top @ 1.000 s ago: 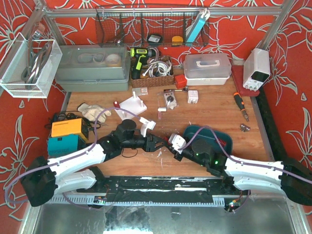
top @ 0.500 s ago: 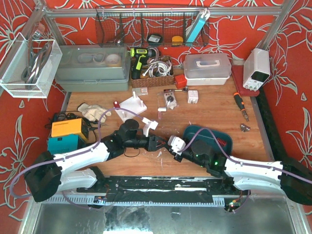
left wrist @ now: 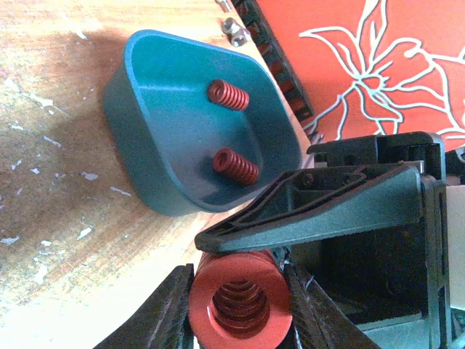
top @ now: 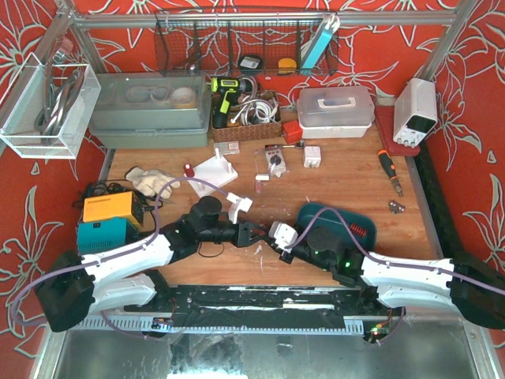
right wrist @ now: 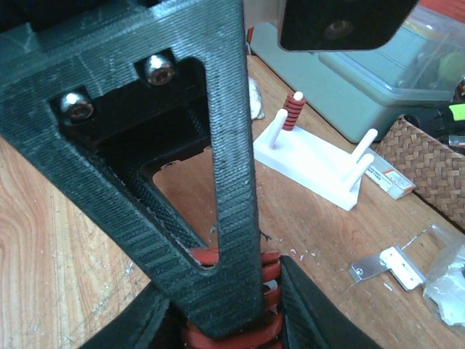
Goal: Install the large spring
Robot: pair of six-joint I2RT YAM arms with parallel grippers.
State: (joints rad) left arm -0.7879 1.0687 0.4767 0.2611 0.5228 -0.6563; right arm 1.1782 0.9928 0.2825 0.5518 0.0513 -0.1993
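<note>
Left gripper (top: 254, 234) and right gripper (top: 274, 239) still mid-table, large spring (left wrist: 236, 298) between both

A white power supply (top: 416, 110) is sitting far right on the counter (top: 347, 174), an orange-handled screwdriver (top: 387, 166) lying beside it.

Two springs (left wrist: 234, 165) in tray (left wrist: 145, 138) (mid-table).
</note>
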